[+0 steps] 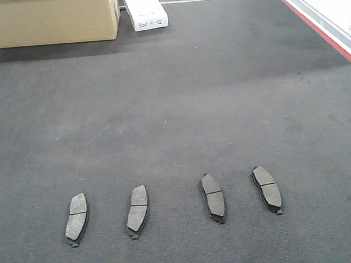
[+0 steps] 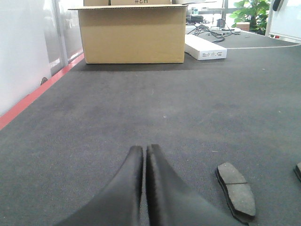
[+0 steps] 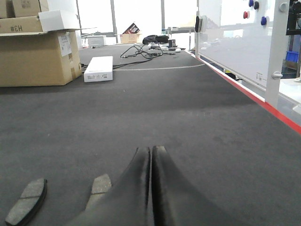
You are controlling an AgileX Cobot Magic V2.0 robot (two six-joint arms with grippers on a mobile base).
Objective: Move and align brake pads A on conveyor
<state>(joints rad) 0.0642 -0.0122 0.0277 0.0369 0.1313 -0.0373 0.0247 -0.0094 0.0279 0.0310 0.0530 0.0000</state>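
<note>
On the conveyor (image 1: 173,107), near its front edge, four brake pads lie flat in a rough row, friction face up, well apart from one another. From the front view: the far-left pad (image 1: 77,219) and the inner-left pad (image 1: 137,211) lean with their tops to the right; the inner-right pad (image 1: 213,197) and the far-right pad (image 1: 267,188) lean the other way. So the row is not yet parallel; alignment looks unfinished.

Left hand (image 2: 145,151): fingers pressed together, holding nothing, well above the belt. One pad lies just to its right in the left wrist view. Right hand (image 3: 151,151): also clenched and empty, with two pads showing to its left in the right wrist view. Neither hand touches a pad.

Handling, as judged:
- Each pad looks rigid, a dense friction block on a dark backing plate; probably heavy for its size, and it will not flex.
- Not fragile in a short move, though edges could chip if dropped.
- The friction face looks matte and grippy. The felt-like belt should resist sliding, so pushing may snag or twist the pad.
- Profile is thin and flat on the belt. Fingers must open and straddle the narrow width near the cross groove at mid-length, closing on the two long edges.
- Gripping near an end risks the pad swinging.

A cardboard box (image 1: 53,19) and a white carton (image 1: 144,9) sit far up the belt, well clear.
</note>
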